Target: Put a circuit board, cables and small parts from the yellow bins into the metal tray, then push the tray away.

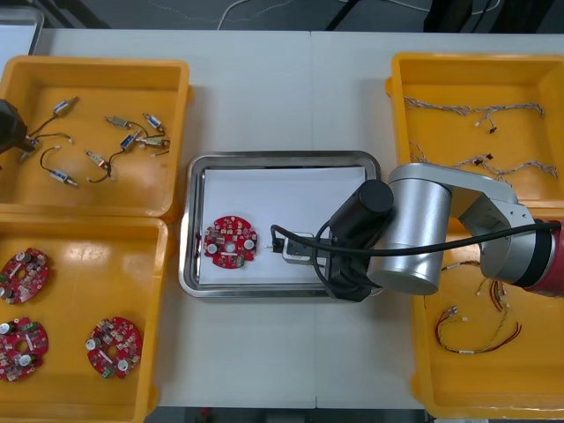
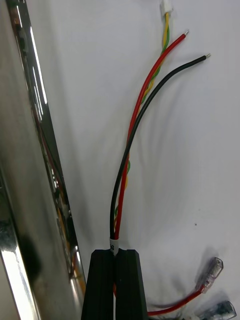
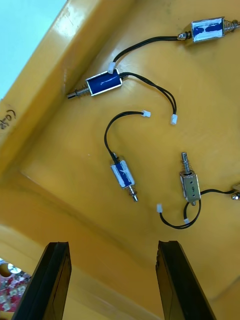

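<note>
My right gripper [image 1: 284, 248] is low over the metal tray [image 1: 282, 161], just right of the round red circuit board [image 1: 231, 241] lying on its white inside. In the right wrist view the right gripper [image 2: 118, 251] is shut on a red and yellow cable [image 2: 142, 100] bundled with a black wire, which trails ahead over the white floor beside the tray's shiny wall [image 2: 30, 150]. My left gripper [image 1: 8, 128] is at the far left bin's [image 1: 97, 69] outer edge. The left gripper [image 3: 114, 250] stands open above small metal parts [image 3: 123, 176], touching none.
Three more circuit boards [image 1: 113, 345] lie in the near left bin. The far right bin holds twisted cables [image 1: 476, 115], and the near right bin holds red and yellow cables [image 1: 480, 339]. My right arm's silver elbow [image 1: 414, 229] covers the tray's right end.
</note>
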You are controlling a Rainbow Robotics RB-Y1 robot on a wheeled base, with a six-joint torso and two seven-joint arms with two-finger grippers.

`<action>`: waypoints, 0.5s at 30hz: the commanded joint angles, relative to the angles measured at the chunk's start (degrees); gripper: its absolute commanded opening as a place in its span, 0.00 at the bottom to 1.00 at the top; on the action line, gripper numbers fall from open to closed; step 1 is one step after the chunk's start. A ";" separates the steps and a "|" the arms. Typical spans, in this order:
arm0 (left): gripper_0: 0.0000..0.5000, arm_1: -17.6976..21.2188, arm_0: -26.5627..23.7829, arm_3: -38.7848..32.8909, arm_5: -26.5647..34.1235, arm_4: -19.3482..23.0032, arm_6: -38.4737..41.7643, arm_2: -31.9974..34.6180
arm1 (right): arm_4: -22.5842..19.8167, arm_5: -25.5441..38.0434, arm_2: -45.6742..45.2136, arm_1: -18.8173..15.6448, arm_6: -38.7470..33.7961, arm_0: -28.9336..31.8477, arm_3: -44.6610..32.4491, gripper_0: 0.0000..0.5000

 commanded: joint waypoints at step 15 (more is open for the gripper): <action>1.00 -6.45 -7.79 10.60 -5.90 -6.02 5.30 -1.84 | 1.33 -0.56 0.70 0.81 2.03 -4.15 -0.34 1.00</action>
